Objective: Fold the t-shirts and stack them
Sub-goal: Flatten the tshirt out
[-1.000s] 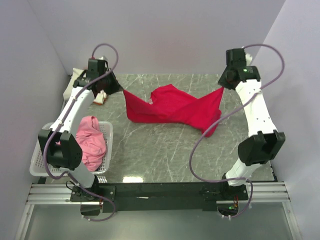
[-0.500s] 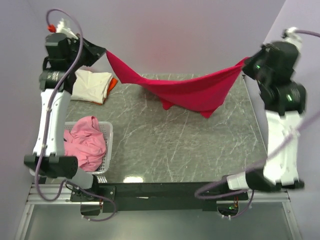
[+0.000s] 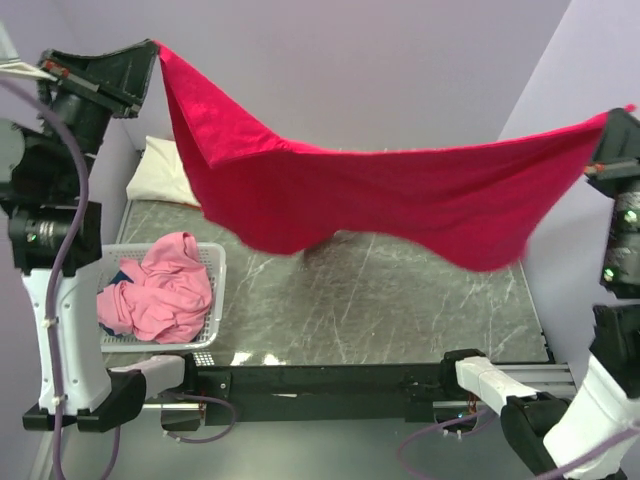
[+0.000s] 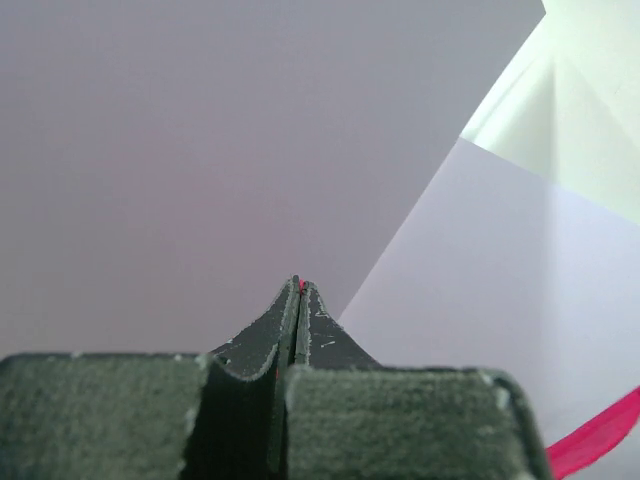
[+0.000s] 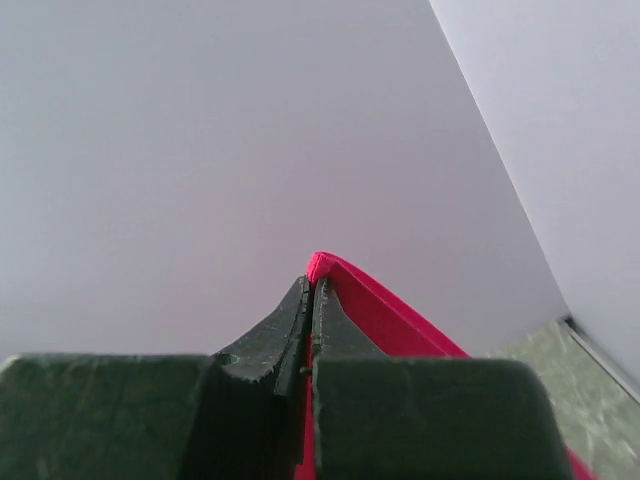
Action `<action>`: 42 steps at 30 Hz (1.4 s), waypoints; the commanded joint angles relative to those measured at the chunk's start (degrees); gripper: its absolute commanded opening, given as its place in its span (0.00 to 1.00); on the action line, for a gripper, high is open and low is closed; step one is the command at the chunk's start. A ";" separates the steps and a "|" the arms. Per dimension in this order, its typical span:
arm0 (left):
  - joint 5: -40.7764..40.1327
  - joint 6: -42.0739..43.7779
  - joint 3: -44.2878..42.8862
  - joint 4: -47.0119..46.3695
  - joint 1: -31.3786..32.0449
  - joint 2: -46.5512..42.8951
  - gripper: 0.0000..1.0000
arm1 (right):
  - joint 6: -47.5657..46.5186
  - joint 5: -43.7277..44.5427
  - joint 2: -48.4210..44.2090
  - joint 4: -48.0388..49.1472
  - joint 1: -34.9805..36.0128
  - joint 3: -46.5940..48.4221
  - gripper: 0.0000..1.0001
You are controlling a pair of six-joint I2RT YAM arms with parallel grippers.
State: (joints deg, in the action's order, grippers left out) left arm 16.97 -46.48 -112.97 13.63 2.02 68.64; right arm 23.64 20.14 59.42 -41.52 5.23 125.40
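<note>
Pinching the crimson t-shirt (image 3: 380,195) with the left gripper (image 4: 298,290) and the right gripper (image 5: 311,285), both pressed tight on opposite edges, possibly the hem. Hanging it high over the table (image 3: 400,310), sagging limply: soft, light, best gripped at corners.

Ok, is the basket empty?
No, a pink shirt lies bunched up inside the basket.
</note>
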 commanded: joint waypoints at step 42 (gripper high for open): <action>-6.60 4.81 13.46 -6.07 4.75 -4.12 0.01 | -9.39 6.22 0.44 2.24 -2.69 -12.12 0.00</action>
State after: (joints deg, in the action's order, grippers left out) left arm 13.82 -44.97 -101.38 10.11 6.94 69.08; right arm 18.35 21.30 62.70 -39.29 2.37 112.42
